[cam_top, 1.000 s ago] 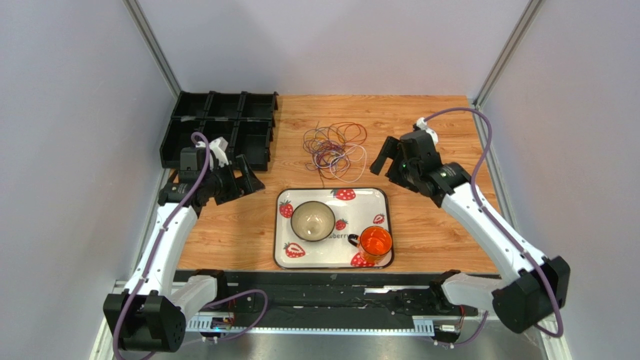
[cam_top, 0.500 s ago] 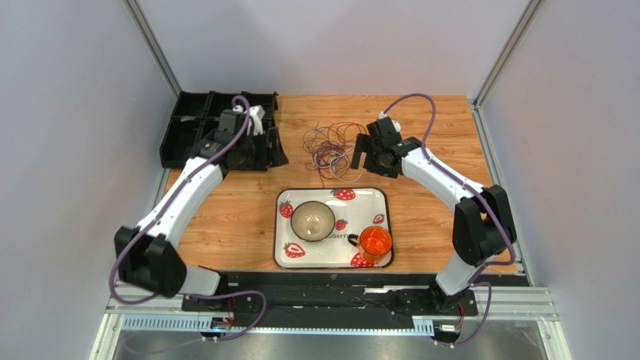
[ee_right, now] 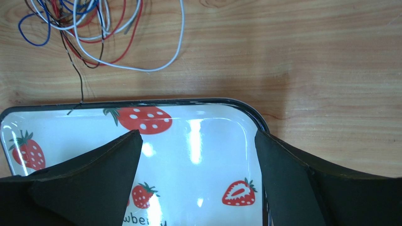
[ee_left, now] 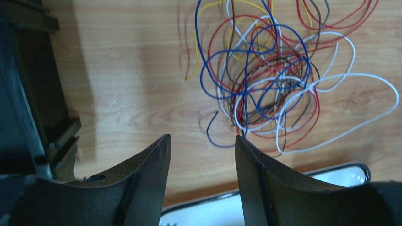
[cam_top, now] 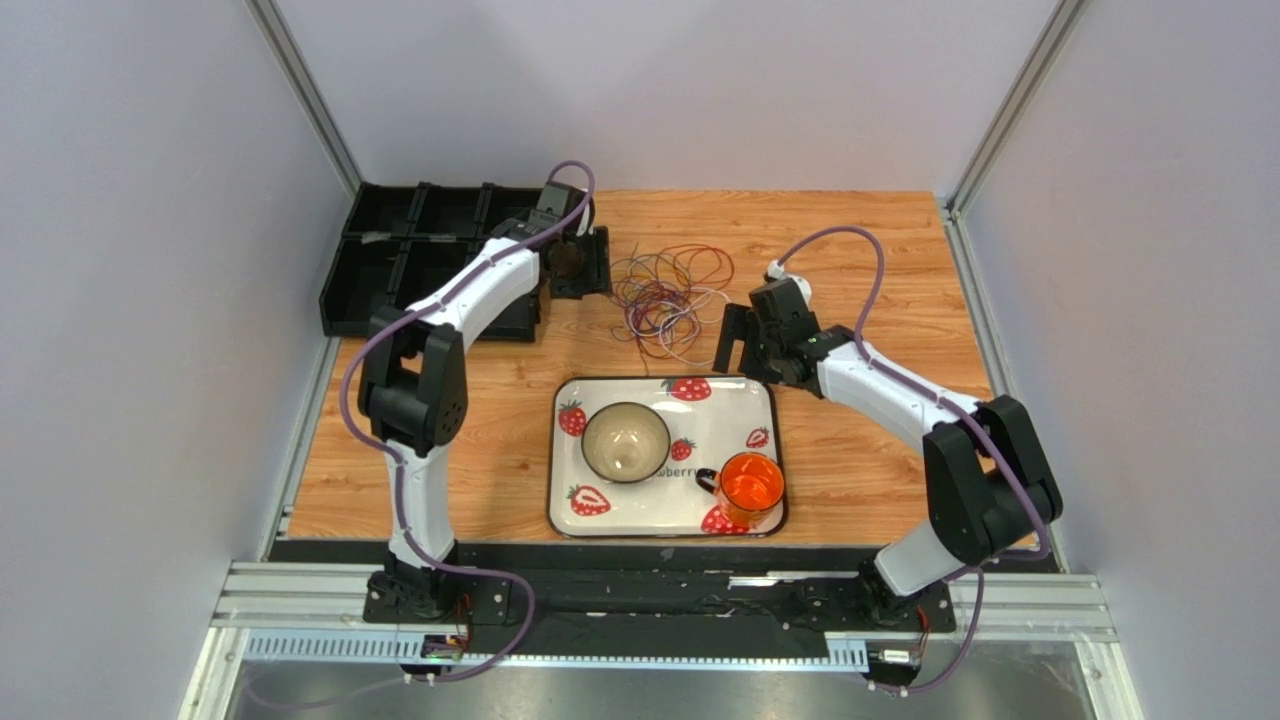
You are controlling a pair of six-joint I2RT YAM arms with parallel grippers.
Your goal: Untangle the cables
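Strawberry tray [cam_top: 649, 510] holds bowl [cam_top: 625, 440] and orange cup [cam_top: 750, 488]

A: Fig. 1, the cables [cam_top: 669, 293]?
B: Thin loops in red, blue, white, yellow and dark, tangled in one flat heap on the table [cam_top: 872, 255].
A: Outliers?
B: A white loop [ee_left: 358, 94] spreads widest; one dark end [ee_right: 79, 89] reaches the tray [cam_top: 777, 393] rim.

A robotics lab test cell is what is being shown here. A small wooden tabletop [cam_top: 887, 270] is boxed in by plain grey panels [cam_top: 135, 225] and metal corner posts [cam_top: 308, 90]. A left arm [cam_top: 451, 308] and a right arm [cam_top: 887, 393] are bolted to an aluminium rail [cam_top: 271, 608]. Staged props are laid out: a strawberry tray [cam_top: 736, 402], a black compartment bin [cam_top: 406, 263] and loose cables [cam_top: 669, 293].
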